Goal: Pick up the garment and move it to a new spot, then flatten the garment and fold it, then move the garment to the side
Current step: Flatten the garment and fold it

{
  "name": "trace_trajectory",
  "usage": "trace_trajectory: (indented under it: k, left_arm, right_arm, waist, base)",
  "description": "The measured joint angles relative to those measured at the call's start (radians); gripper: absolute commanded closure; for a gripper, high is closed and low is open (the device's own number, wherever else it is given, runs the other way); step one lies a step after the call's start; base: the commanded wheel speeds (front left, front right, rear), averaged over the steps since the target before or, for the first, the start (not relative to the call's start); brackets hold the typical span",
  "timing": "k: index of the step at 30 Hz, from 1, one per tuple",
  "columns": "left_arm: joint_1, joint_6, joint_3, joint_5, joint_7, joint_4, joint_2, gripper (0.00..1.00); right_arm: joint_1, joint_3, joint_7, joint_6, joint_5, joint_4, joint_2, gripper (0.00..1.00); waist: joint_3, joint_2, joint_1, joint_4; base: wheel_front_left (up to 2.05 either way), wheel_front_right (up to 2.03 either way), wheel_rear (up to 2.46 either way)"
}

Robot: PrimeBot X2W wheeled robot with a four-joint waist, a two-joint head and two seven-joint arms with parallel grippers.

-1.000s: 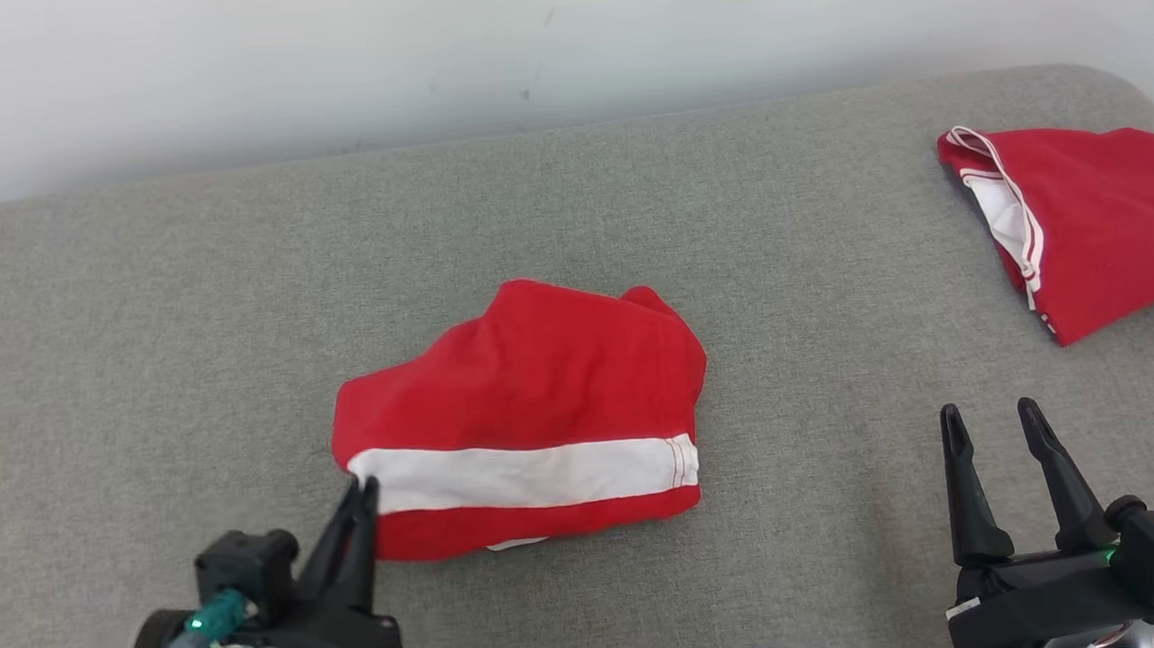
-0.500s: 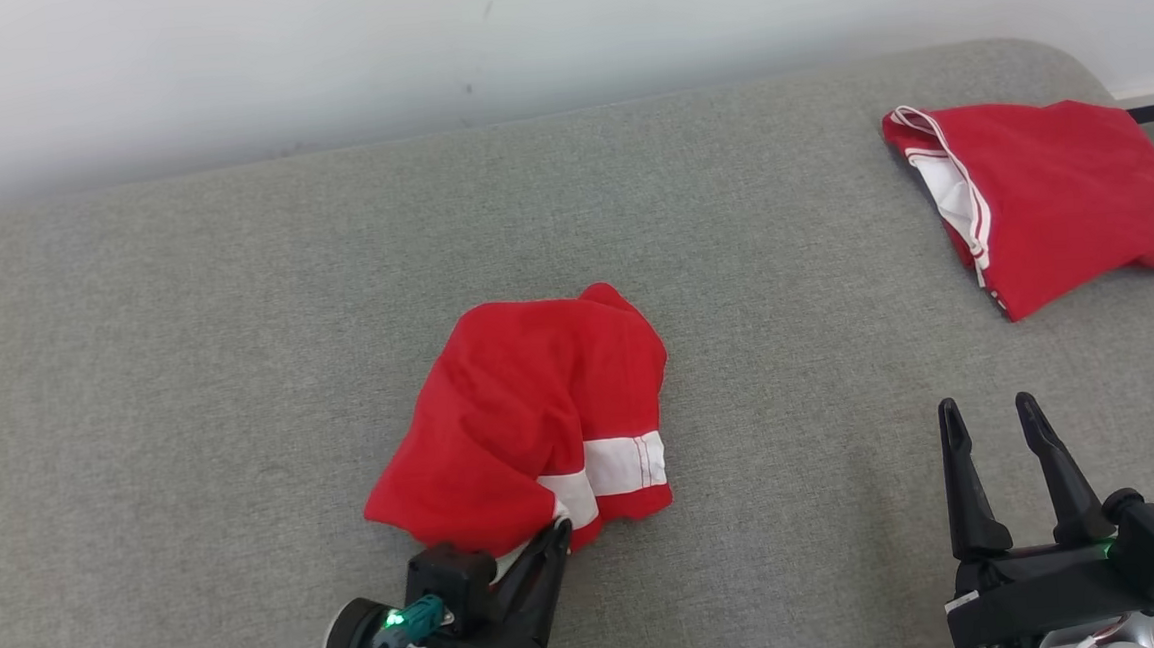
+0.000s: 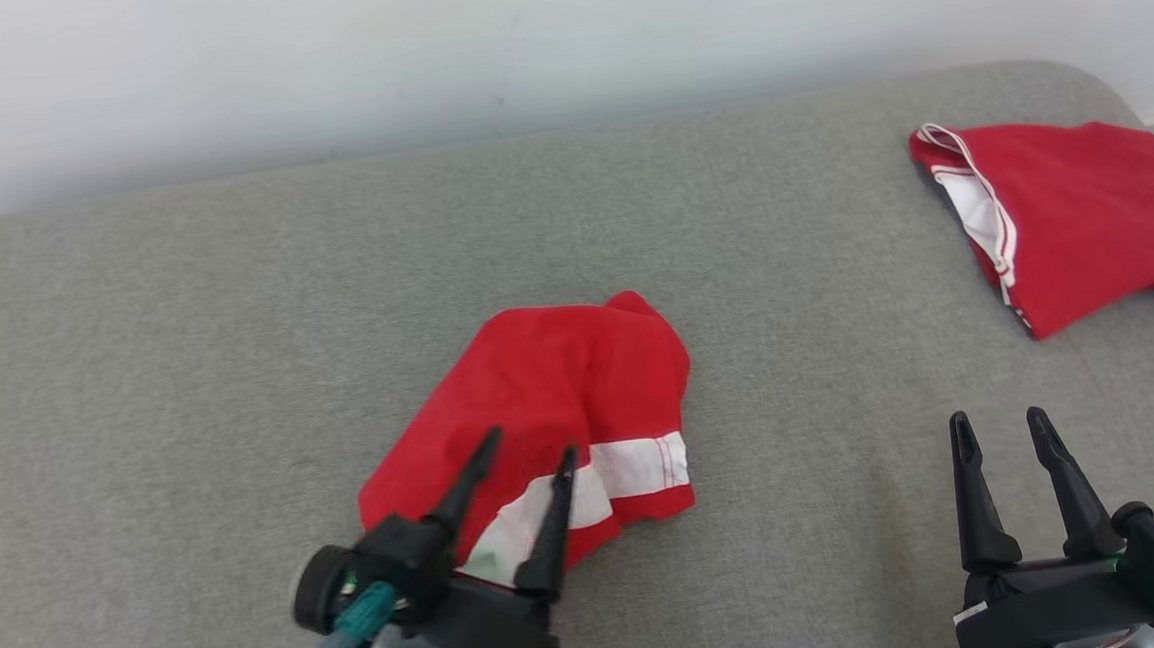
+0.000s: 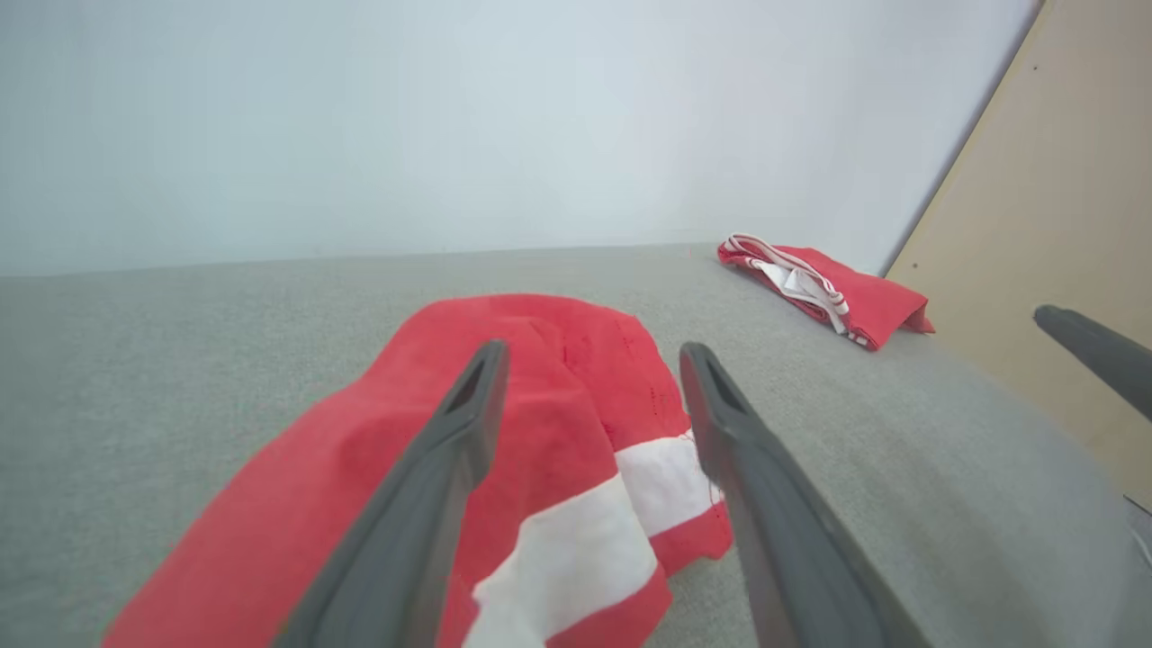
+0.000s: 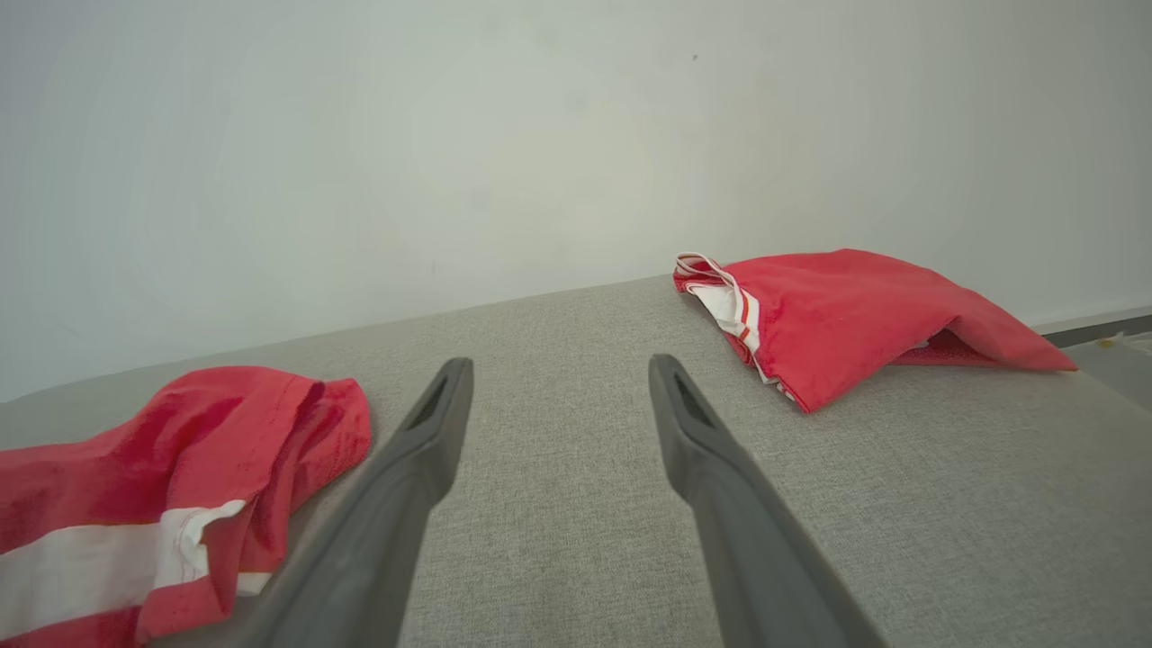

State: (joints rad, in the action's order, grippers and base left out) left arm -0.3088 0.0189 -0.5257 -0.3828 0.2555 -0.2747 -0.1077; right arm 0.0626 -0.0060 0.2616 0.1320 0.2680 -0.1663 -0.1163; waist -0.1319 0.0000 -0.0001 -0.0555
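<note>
garment (image 3: 561,395): red with a white stripe, mid grey cushion (image 3: 187,338), long way runs near-left to far-right, stripe at the near end | left claw (image 3: 532,442): fingers spread wide over its near end, pinching nothing | right claw (image 3: 999,418): spread wide over bare cushion | second red cloth (image 3: 1081,213): far right | left wrist view: tan board (image 4: 1053,207) beside the wall (image 4: 450,117)

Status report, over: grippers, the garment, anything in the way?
Left gripper open, poised over the crumpled garment, not gripping it. Right gripper open, over bare cushion. Second red garment far right, well apart.
</note>
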Motion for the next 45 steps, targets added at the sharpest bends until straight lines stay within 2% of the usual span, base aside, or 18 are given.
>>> trace_trajectory:
  k: [5,12,18,25,31,36,45]
  left_arm:
    - [0.050,0.045,0.082,0.005,0.004,0.109,-0.039,0.00]
    - [0.167,0.103,0.267,0.014,0.006,0.227,-0.088,0.00]
    - [0.285,0.102,0.390,0.036,0.007,0.292,-0.088,0.00]
    - [0.346,0.072,0.482,0.067,0.007,0.298,-0.054,0.00]
    - [0.359,-0.005,0.527,0.111,0.007,0.285,-0.014,0.00]
    - [0.359,-0.047,0.565,0.147,0.007,0.266,0.010,0.00]
    - [0.352,-0.096,0.596,0.198,0.007,0.236,0.031,0.00]
  right_arm:
    - [-0.005,0.000,0.000,0.000,-0.001,0.000,0.001,0.00]
    - [-0.018,0.007,0.000,0.000,-0.001,0.002,0.001,0.00]
    - [-0.027,0.013,0.000,0.000,-0.001,-0.001,-0.008,0.00]
    - [-0.037,0.015,0.000,0.000,0.002,-0.003,-0.019,0.00]
    - [-0.042,0.027,0.000,0.000,0.003,-0.012,-0.025,0.00]
    - [-0.043,0.046,0.000,0.000,0.003,-0.020,-0.033,0.00]
    - [0.002,0.204,0.000,0.000,0.010,-0.075,-0.072,0.00]
  waist:
    - [0.017,0.0000,0.0000,0.027]
    - [0.038,0.0000,0.0000,0.052]
    - [0.051,-0.0001,0.0000,0.063]
    - [0.057,0.0000,0.0001,0.072]
    - [0.063,0.0000,0.0001,0.074]
    - [0.069,0.0000,0.0001,0.075]
    - [0.068,0.0000,0.0001,0.088]
  base:
    - [0.00,0.00,0.00]
    - [0.00,0.00,0.00]
    - [0.00,0.00,0.00]
    - [0.00,0.00,0.00]
    - [0.00,0.00,0.00]
    - [0.00,0.00,0.00]
    - [0.00,0.00,0.00]
